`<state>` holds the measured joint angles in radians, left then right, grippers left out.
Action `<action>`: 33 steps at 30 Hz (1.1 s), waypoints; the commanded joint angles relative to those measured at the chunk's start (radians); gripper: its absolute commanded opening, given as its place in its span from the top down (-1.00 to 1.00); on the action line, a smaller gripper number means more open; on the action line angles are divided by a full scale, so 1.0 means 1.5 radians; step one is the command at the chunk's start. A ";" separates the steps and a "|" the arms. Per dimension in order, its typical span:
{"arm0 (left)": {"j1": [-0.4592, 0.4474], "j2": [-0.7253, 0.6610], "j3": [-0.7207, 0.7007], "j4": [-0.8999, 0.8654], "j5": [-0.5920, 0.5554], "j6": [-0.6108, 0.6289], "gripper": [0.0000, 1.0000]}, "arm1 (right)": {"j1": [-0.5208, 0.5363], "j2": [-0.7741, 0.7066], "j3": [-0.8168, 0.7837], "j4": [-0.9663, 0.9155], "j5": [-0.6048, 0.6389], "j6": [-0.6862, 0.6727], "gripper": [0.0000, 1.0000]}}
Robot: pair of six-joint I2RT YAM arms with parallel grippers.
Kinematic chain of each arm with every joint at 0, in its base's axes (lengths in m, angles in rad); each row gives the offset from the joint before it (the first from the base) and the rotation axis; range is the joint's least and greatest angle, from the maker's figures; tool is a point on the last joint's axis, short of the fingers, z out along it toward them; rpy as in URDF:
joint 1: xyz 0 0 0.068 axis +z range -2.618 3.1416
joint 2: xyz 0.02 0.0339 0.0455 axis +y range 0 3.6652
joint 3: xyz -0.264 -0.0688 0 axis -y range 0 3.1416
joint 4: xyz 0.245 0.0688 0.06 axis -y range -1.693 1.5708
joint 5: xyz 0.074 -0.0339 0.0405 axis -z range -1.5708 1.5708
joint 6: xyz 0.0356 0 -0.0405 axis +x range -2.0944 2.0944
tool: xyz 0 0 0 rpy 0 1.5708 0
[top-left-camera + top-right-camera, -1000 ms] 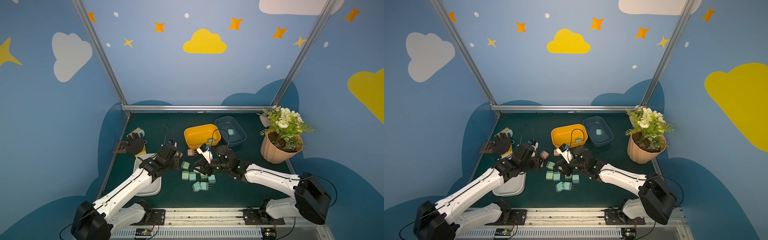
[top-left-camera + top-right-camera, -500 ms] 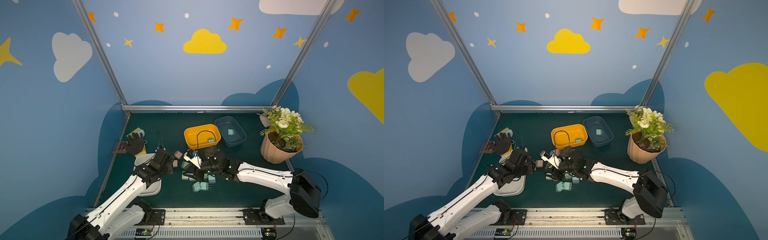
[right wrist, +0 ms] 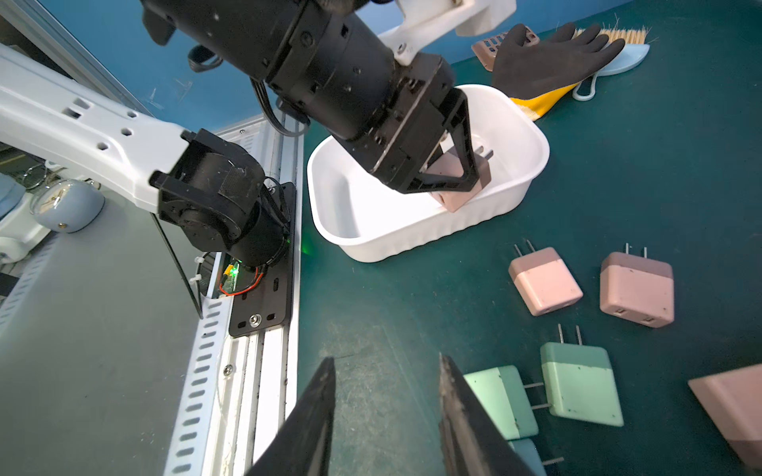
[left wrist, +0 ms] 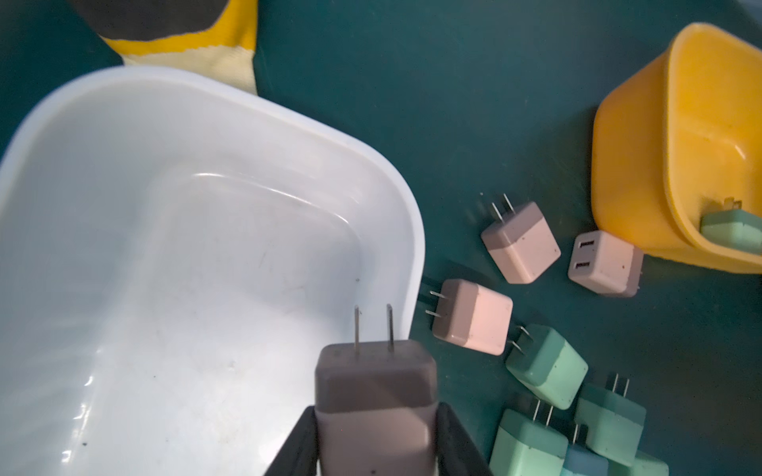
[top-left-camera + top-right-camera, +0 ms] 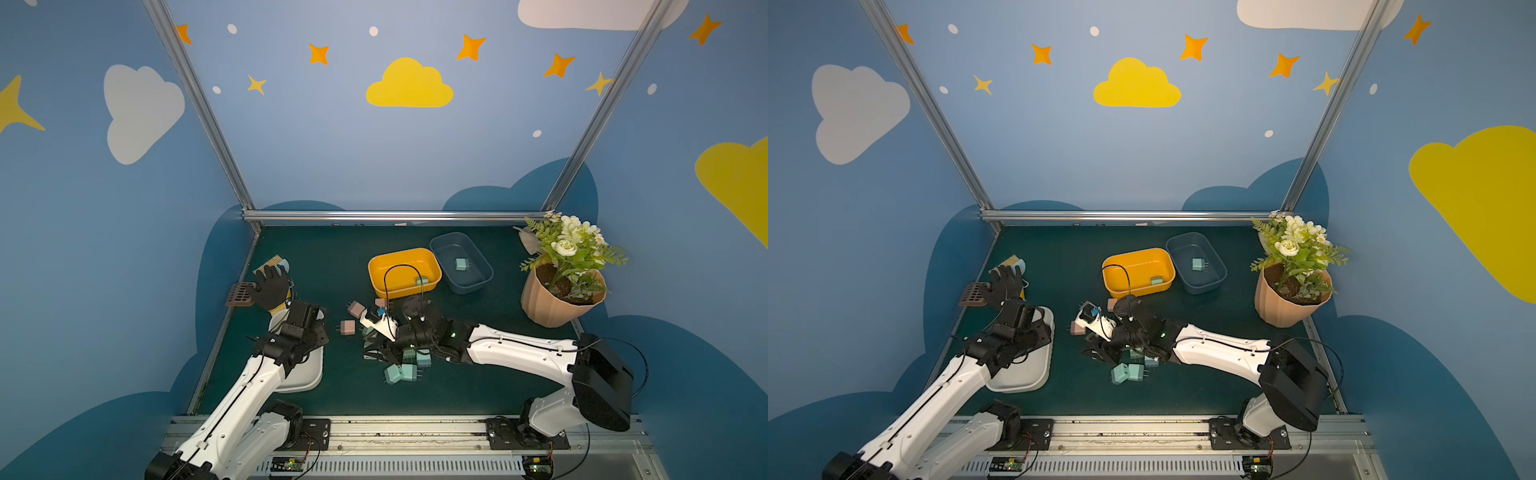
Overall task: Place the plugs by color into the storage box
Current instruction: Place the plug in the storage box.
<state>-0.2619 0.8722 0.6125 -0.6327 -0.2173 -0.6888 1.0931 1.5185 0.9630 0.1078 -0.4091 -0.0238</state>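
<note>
- A yellow tub (image 5: 1136, 291) and a dark blue tub (image 5: 1205, 286) sit side by side toward the back of the green mat (image 5: 1075, 257).
- The yellow tub holds a green plug (image 5: 1157, 281); the blue tub holds a teal plug (image 5: 1198, 264).
- The left arm (image 5: 946, 382) reaches over a white tub (image 5: 1027, 376).
- The right arm (image 5: 1221, 353) lies low over a heap of green plugs (image 5: 1128, 372), with a pink plug (image 5: 1077, 328) just beside it.
- A black glove (image 5: 1003, 284), a brush (image 5: 1014, 262) and a brown grate (image 5: 973, 294) lie by the left wall.
- A potted plant (image 5: 1287, 303) stands at the right.

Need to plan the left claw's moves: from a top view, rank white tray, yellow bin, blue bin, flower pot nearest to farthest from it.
1. white tray, directly under the left claw.
2. yellow bin, centre back.
3. blue bin, right of it.
4. flower pot, far right.
</note>
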 commanded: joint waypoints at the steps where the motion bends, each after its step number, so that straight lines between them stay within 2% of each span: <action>1: 0.027 -0.022 0.000 0.012 -0.014 0.003 0.95 | 0.003 0.015 0.023 -0.002 0.000 -0.019 0.15; 12: 0.153 -0.006 -0.096 0.097 0.076 0.006 0.95 | 0.006 0.028 0.043 -0.025 0.011 -0.006 0.12; 16: 0.176 0.029 -0.111 0.121 0.107 0.002 0.95 | -0.011 0.027 0.028 0.016 0.038 0.061 0.11; 21: 0.193 0.038 -0.114 0.136 0.124 0.016 0.88 | -0.039 0.037 0.018 0.064 -0.009 0.127 0.14; 23: 0.196 0.031 -0.122 0.139 0.120 0.015 0.73 | -0.047 0.040 0.023 0.061 -0.019 0.145 0.14; 24: 0.197 0.027 -0.127 0.143 0.121 0.011 0.55 | -0.052 0.042 0.021 0.065 -0.025 0.158 0.14; 29: 0.198 0.021 -0.128 0.139 0.115 0.009 -0.13 | -0.063 0.057 0.019 0.093 -0.036 0.186 0.15; 33: 0.197 0.012 -0.136 0.149 0.123 0.009 -0.39 | -0.063 0.082 0.039 0.097 -0.048 0.189 0.16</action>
<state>0.0319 0.9039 0.4191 -0.4248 -0.0448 -0.6804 1.0004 1.6085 0.9974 0.2230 -0.4503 0.2329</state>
